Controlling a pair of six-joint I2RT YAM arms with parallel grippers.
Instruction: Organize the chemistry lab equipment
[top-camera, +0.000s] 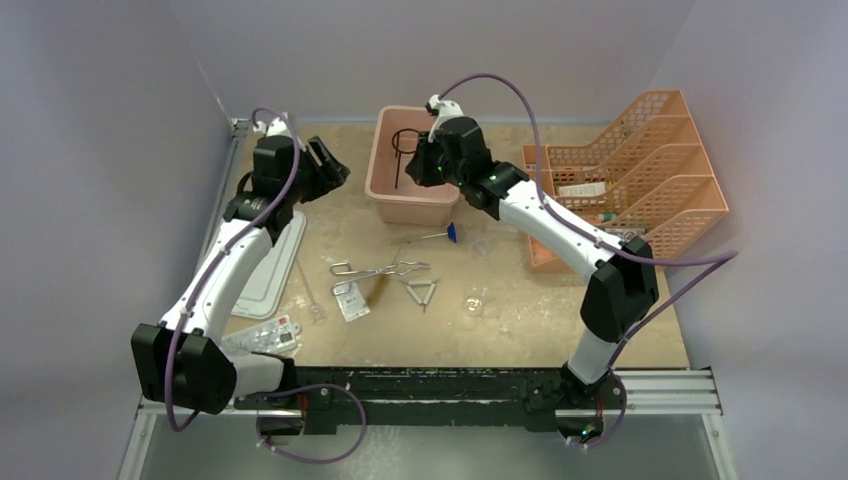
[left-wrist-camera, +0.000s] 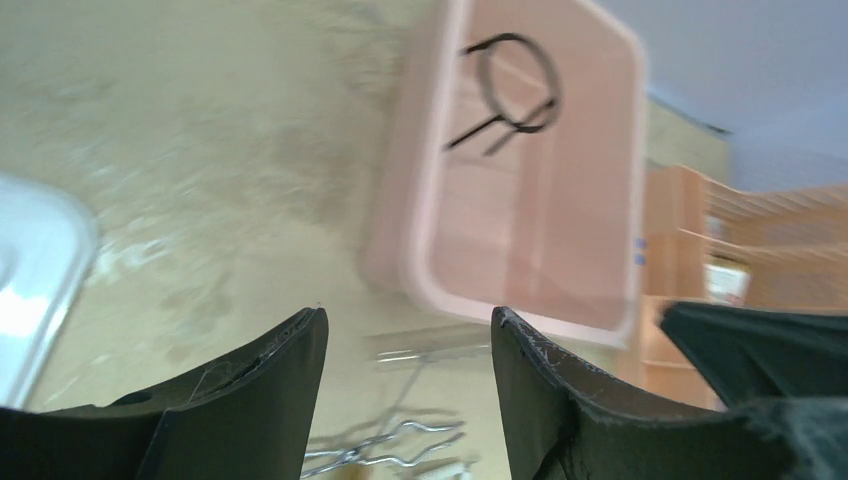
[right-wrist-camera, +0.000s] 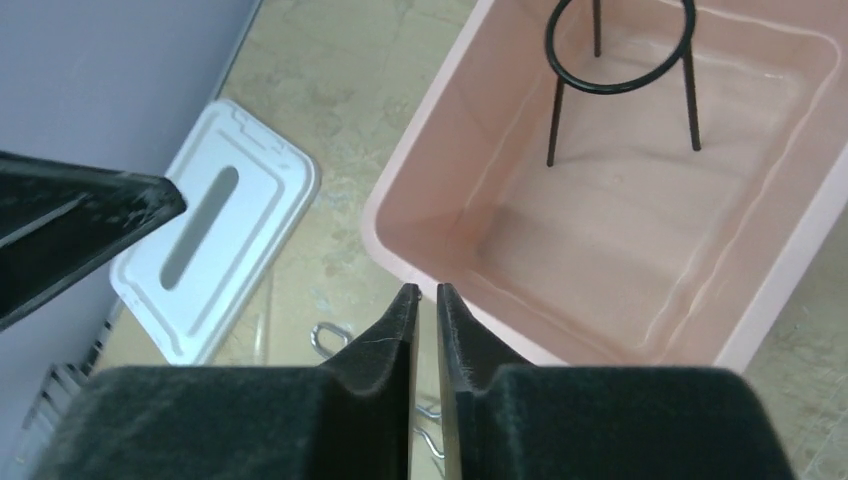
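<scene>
Black padded fingers fill the bottom of the right wrist view: the right gripper (right-wrist-camera: 427, 290) has its two tips pressed almost together, a hairline slit between them and nothing caught there. It hangs over the near rim of the pink tub (top-camera: 412, 210), a smooth, glossy plastic box with rounded corners. Inside the tub stands the black wire ring (right-wrist-camera: 620, 89), a thin round hoop on straight wire legs, upright on the tub floor toward the far wall. Nothing else shows in the tub.

Over to the left of the tub, the left gripper (left-wrist-camera: 410, 315) has its fingers partly open with nothing held between them. Below it lies the white lid (right-wrist-camera: 250, 200), flat, rounded at the corners, with a long oval recess in the middle.

On the near side of the tub, on the scuffed tan table (top-camera: 540, 310), the rest lies loose: the blue-tipped rod (top-camera: 445, 235) closest to the tub's near wall, then the metal tongs (top-camera: 380, 269), shiny and scissor-shaped. Just beyond those are the wire triangle (top-camera: 422, 291), a small white packet (top-camera: 350, 300) and a piece of clear glassware (top-camera: 474, 298). The packet carries print, too small to read.

Right of the tub sit the orange mesh racks (top-camera: 640, 170), tiered, with a few small items in the lower tiers.
</scene>
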